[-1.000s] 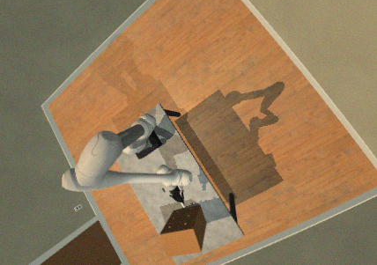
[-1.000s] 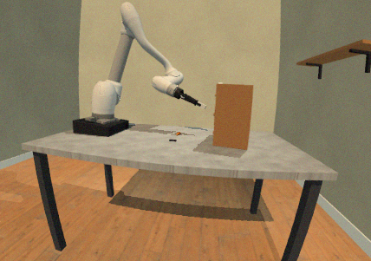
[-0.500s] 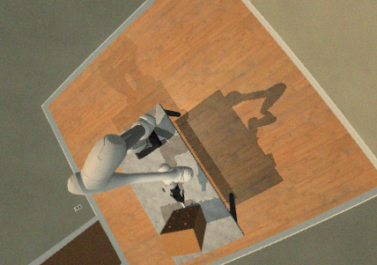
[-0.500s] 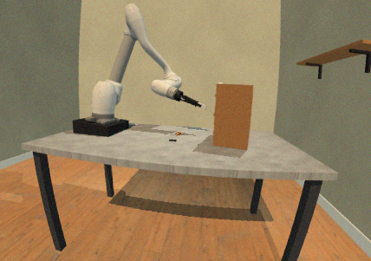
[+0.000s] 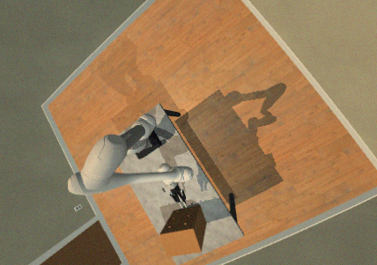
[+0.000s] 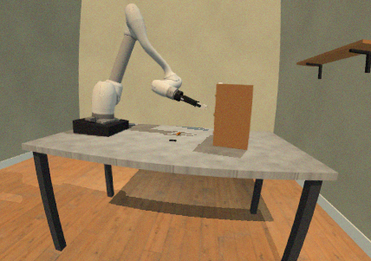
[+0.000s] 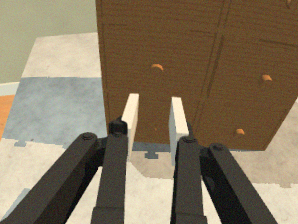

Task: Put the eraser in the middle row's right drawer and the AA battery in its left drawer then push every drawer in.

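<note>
"How do the two fingers (image 5: 177, 193) (image 6: 191, 101) stand?"

"Slightly spread, nothing between them."

"And the chest (image 5: 181, 241) (image 6: 233, 116) (image 7: 150, 30)?"

"One, brown, upright on the worktop (image 5: 147, 197) (image 6: 130, 148) (image 7: 30, 170), bottom centre from the top; its front shows orange knobs (image 7: 157, 66)."

"Battery, eraser?"

"The battery's on the worktop, between the robot's base and the chest. The eraser, can't tell."

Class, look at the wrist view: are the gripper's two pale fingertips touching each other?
No, a gap separates the fingertips, showing brown drawer front between.
</note>
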### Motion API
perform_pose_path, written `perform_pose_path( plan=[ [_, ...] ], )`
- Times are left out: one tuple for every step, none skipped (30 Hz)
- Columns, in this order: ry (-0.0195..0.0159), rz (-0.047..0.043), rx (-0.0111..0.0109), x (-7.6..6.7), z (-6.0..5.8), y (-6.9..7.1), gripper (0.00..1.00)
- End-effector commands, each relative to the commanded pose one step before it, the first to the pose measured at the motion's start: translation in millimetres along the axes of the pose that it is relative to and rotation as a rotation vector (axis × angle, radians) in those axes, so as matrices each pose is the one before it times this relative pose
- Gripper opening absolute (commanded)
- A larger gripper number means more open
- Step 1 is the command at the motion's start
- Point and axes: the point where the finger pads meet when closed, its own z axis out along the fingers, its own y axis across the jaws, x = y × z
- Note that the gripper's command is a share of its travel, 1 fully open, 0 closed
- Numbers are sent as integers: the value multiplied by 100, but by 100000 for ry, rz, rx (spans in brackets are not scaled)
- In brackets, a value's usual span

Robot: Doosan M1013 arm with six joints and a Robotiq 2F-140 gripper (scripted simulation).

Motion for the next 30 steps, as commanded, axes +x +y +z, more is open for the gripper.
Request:
perform_pose_path(
  plan=[
    [70,-353,201,-199,-100,-30,20],
    [0,0,0,0,0,0,20],
    [0,0,0,0,0,0,20],
    [0,0,0,0,0,0,20],
    [0,0,0,0,1,0,20],
    [0,0,0,0,9,0,20],
    [0,0,0,1,23,0,20],
    [0,0,0,0,0,0,20],
    [0,0,0,0,0,0,20],
    [0,0,0,2,42,0,20],
    [0,0,0,3,66,0,20],
    [0,0,0,5,92,0,20],
    [0,0,0,6,120,0,20],
    [0,0,0,7,150,0,20],
    [0,0,0,9,181,-1,20],
    [0,0,0,10,210,0,20],
    [0,0,0,12,238,0,20],
    [0,0,0,13,264,0,20],
    [0,0,0,15,287,0,20],
    [0,0,0,15,308,0,20],
    [0,0,0,17,325,0,20],
    [0,0,0,17,338,0,20],
    [0,0,0,17,348,0,20],
    [0,0,0,18,353,0,20],
    [0,0,0,0,0,0,20],
    [0,0,0,0,0,0,20],
    [0,0,0,18,354,0,20],
    [0,0,0,18,350,0,20],
    [0,0,0,17,342,0,20],
    [0,0,0,17,330,0,20]
  ],
)
